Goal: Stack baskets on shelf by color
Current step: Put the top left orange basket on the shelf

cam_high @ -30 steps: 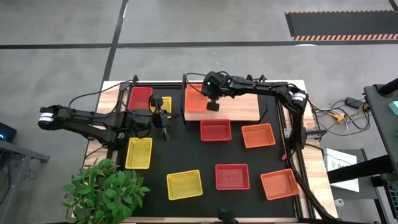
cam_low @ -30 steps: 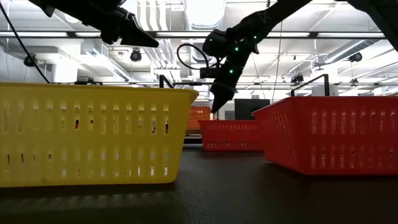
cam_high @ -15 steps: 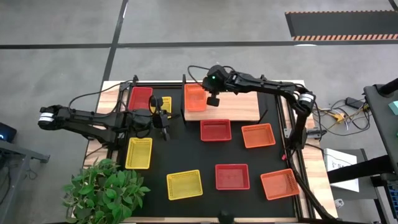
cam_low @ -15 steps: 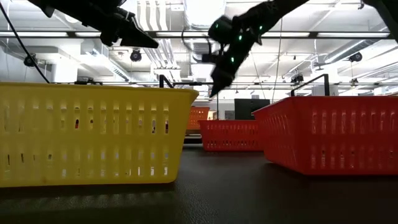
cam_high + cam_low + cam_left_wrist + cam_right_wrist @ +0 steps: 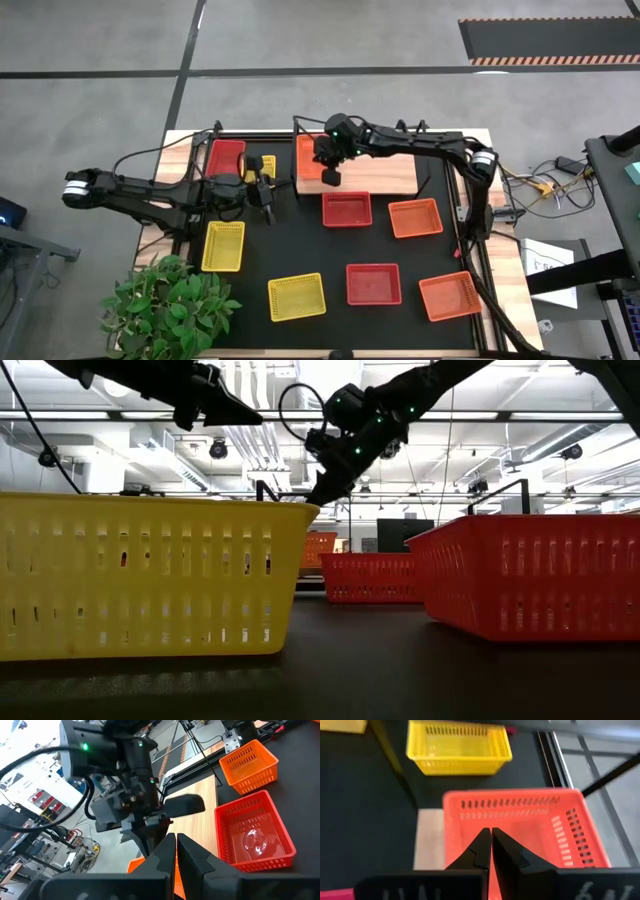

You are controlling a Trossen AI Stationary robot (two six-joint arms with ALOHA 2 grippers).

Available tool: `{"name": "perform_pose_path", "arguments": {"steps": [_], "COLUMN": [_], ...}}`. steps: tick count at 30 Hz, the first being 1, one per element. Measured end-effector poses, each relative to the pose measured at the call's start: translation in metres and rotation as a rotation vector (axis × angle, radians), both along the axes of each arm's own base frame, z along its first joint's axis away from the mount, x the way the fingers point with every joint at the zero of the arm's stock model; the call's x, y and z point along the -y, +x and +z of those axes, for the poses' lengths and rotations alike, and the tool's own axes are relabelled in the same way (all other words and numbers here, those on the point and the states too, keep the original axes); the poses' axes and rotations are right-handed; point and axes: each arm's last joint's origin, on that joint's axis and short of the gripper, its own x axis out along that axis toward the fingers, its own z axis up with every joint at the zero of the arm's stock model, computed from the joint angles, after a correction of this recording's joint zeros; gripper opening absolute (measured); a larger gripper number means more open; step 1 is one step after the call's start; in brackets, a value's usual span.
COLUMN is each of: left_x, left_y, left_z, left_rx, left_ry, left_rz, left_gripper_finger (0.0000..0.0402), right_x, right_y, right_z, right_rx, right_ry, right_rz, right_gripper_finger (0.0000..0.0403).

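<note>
An orange basket [image 5: 311,158] sits on the left end of the wooden shelf [image 5: 385,172] at the table's far side; it also shows in the right wrist view [image 5: 520,827]. My right gripper [image 5: 330,178] hangs above this basket, its fingers shut and empty [image 5: 491,834], slanting down toward the table's left [image 5: 318,495]. My left gripper [image 5: 266,205] is shut and empty [image 5: 176,839], hovering left of the shelf, beside a small yellow basket [image 5: 263,166] and a red basket [image 5: 226,156].
On the black mat lie a red basket [image 5: 346,209], an orange basket [image 5: 415,217], a yellow basket [image 5: 223,246], another yellow basket [image 5: 296,296], a red basket [image 5: 373,284] and an orange basket [image 5: 449,296]. A green plant [image 5: 170,305] stands at the near left corner.
My right gripper has gone a little toward the table's left over the shelf's orange basket and has tipped from pointing nearly straight down to slanting toward the left. It has stayed shut.
</note>
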Motion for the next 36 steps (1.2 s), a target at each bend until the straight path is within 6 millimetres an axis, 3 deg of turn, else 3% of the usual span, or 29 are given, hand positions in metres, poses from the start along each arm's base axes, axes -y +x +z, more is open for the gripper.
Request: {"name": "perform_pose_path", "arguments": {"steps": [11, 21, 36], "left_x": [0.000, 0.000, 0.000], "left_y": [0.000, 0.001, 0.001], "left_z": [0.000, 0.002, 0.003], "left_rx": [0.001, 0.022, 0.039], "left_ry": [-0.001, -0.002, -0.006], "left_rz": [0.000, 0.000, 0.001], "left_gripper_finger": [0.0000, 0.0000, 0.0000], "right_x": [-0.003, -0.023, -0.024], "right_y": [0.016, 0.017, 0.009], "right_z": [-0.038, -0.039, -0.042], "right_rx": [-0.057, -0.106, -0.196], "right_ry": [0.027, 0.069, 0.066], "right_rz": [0.033, 0.112, 0.150], "right_gripper_finger": [0.0009, 0.0009, 0.0009]}}
